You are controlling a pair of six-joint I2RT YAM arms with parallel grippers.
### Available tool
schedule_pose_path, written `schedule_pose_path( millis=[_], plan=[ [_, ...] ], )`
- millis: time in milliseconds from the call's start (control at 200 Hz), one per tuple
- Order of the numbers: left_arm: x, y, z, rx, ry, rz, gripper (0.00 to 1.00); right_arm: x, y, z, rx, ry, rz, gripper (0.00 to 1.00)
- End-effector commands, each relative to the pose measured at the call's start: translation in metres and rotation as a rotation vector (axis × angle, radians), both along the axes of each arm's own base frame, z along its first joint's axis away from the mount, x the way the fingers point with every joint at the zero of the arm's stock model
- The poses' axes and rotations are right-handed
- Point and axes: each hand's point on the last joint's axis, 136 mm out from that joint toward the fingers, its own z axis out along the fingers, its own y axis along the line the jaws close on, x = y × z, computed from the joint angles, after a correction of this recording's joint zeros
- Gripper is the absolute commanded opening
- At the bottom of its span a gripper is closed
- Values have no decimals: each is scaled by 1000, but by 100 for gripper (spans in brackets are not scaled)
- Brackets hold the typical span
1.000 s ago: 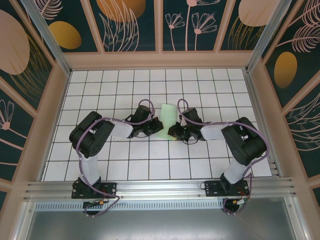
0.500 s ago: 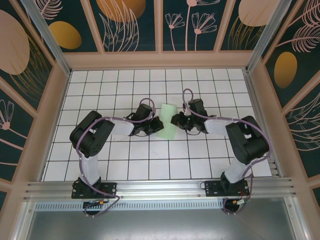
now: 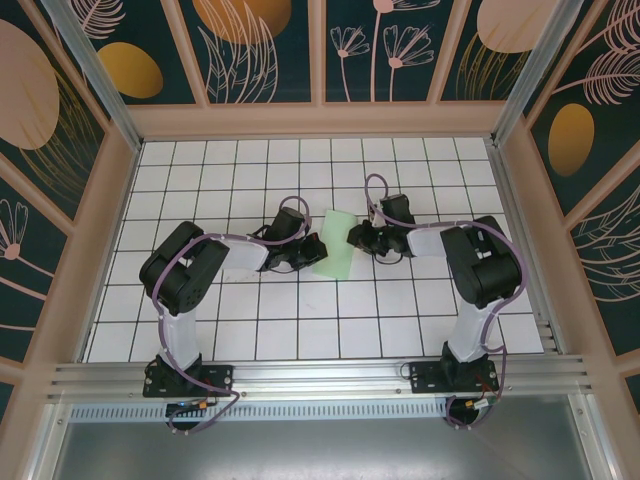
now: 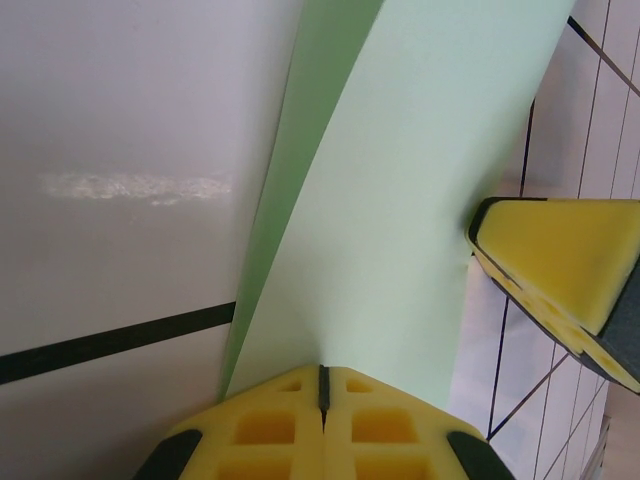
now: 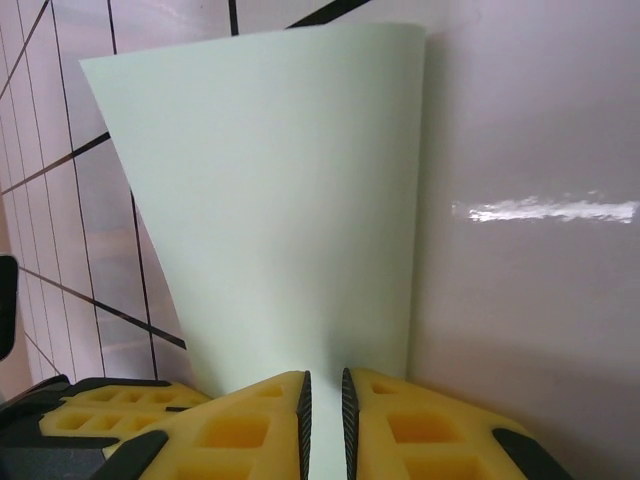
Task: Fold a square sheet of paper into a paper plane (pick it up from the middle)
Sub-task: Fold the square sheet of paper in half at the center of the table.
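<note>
Mint-green paper [image 3: 334, 256] stands curled in the middle of the table [image 3: 250, 180]: our left claw [image 3: 312, 251] is pressed together on one edge, our right claw [image 3: 352, 238] is partly open at the other. We judge an early fold is in hand; next, edges must meet evenly before creasing.
</note>
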Motion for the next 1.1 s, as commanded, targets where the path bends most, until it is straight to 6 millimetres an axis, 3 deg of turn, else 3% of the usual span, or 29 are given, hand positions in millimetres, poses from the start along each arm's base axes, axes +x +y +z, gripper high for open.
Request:
schedule_pose_path(
  millis=[0, 135, 300, 691, 971, 1096],
  plan=[
    [-34, 35, -58, 182, 147, 7, 0, 16, -3, 1, -11, -50, -12, 19],
    [-36, 37, -60, 188, 153, 6, 0, 22, -3, 7, -8, -64, -21, 19],
    [-35, 36, -60, 190, 150, 4, 0, 18, 16, 31, 30, -139, 50, 19],
    [-36, 37, -58, 187, 149, 11, 0, 51, 3, -3, -37, -47, -54, 19],
    [-39, 39, -59, 191, 156, 7, 0, 60, -10, -11, -78, -39, -101, 19],
    [-40, 40, -61, 197, 163, 6, 0, 68, -14, -6, -82, -58, -120, 19]
  ],
)
